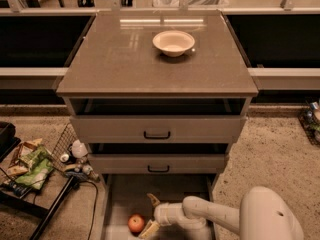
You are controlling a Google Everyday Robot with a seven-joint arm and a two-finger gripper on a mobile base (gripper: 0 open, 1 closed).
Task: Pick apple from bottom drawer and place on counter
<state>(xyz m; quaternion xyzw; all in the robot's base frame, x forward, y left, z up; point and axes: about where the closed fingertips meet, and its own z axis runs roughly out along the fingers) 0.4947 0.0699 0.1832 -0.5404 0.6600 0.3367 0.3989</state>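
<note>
The apple [135, 223], small and red-orange, lies on the floor of the bottom drawer [120, 194], which is pulled out at the foot of the cabinet. My gripper [150, 215] is inside the drawer just right of the apple, open, with one finger [153, 200] above and behind it and the other finger [149, 229] low beside it. The fingers bracket the apple's right side without closing on it. The white arm reaches in from the lower right. The counter [115, 59] is the glossy grey-brown top of the cabinet.
A white bowl [173, 42] stands on the counter toward the back. Two upper drawers with black handles [157, 134] are slightly ajar. A wire basket with snack bags and bottles [35, 159] sits on the floor at left. A black shelf runs behind.
</note>
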